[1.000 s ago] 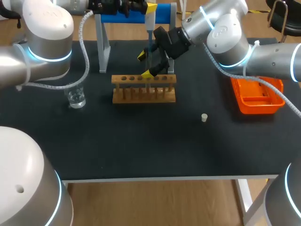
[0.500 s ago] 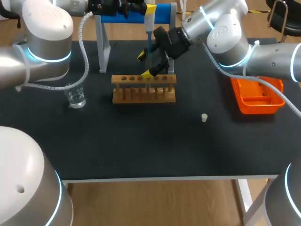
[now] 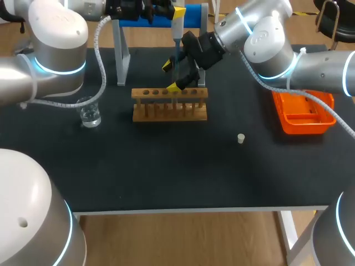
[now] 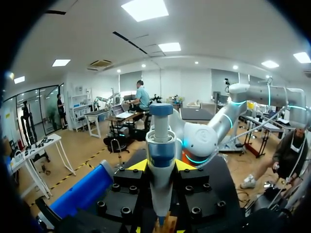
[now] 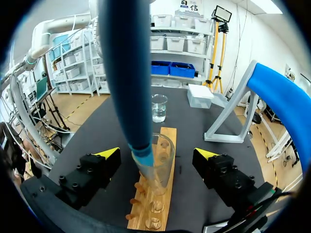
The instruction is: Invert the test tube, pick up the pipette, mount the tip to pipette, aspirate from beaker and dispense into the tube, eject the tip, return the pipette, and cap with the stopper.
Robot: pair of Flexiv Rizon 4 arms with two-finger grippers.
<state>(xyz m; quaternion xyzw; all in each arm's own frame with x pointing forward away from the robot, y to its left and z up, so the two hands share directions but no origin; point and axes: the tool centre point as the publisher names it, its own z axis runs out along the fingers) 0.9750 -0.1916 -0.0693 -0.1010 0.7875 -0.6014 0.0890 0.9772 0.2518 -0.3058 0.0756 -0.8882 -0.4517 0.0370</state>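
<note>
The left gripper is clamped on the pipette. Its tip appears just inside the mouth of the tube, which stands in the rack midway between the wide-spread fingers of the right gripper, touched by neither. With the tube unheld, an off-centre push could scrape the rim, tilt the tube or spill liquid outside.

The table is black, the rack tan wood, the beaker and tube clear, the tray orange, the stopper white, the pipette blue and white, the stand blue and grey, the fingertips yellow.
</note>
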